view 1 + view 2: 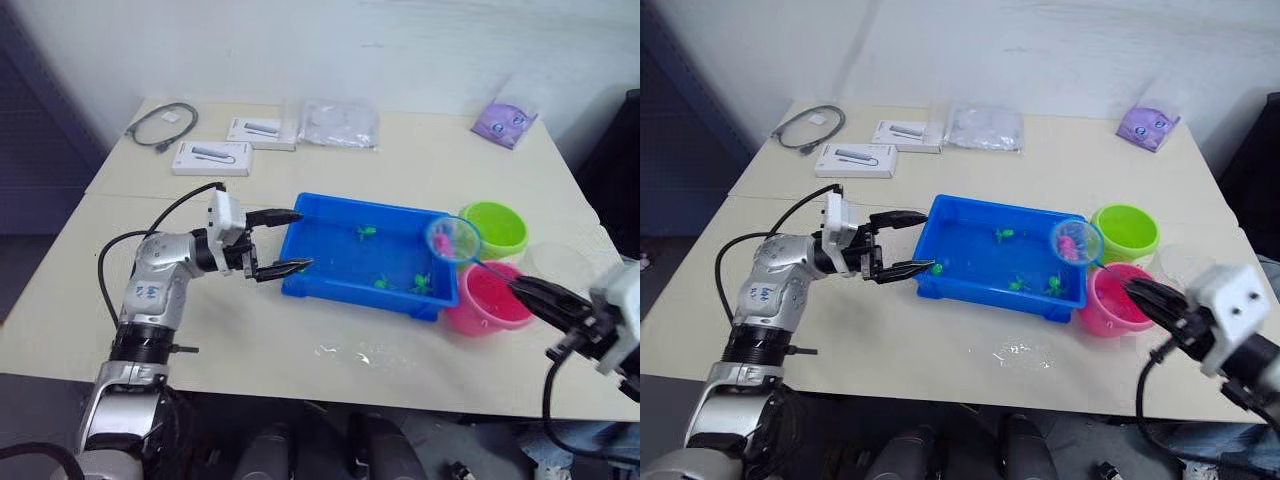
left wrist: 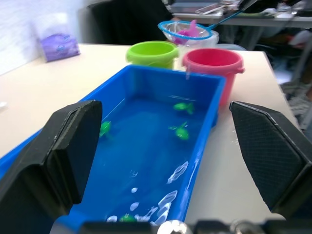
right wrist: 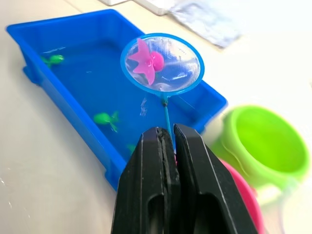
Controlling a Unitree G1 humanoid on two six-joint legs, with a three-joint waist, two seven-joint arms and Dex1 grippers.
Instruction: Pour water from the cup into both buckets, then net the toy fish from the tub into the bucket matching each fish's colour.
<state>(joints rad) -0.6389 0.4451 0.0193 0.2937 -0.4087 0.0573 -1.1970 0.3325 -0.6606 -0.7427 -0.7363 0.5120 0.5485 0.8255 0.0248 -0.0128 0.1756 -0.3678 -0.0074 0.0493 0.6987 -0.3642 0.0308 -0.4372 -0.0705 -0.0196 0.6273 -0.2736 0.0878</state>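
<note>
The blue tub [image 1: 350,290] sits mid-table, holding water and four green toy fish [image 1: 366,232]. My left gripper [image 1: 290,241] is open at the tub's left end, its fingers held well above the table. My right gripper [image 1: 535,292] is shut on the thin handle of the net [image 1: 452,239]. The net hangs above the tub's right end, and a pink fish [image 3: 146,62] lies in its mesh. The green bucket [image 1: 493,228] and pink bucket [image 1: 487,298] stand right of the tub. Beyond them is the clear cup [image 1: 560,265].
Two white boxes [image 1: 210,157], a grey cable [image 1: 163,124], a clear plastic bag [image 1: 340,123] and a purple pouch [image 1: 504,122] lie along the table's far side. Spilled water [image 1: 345,352] glistens on the table in front of the tub.
</note>
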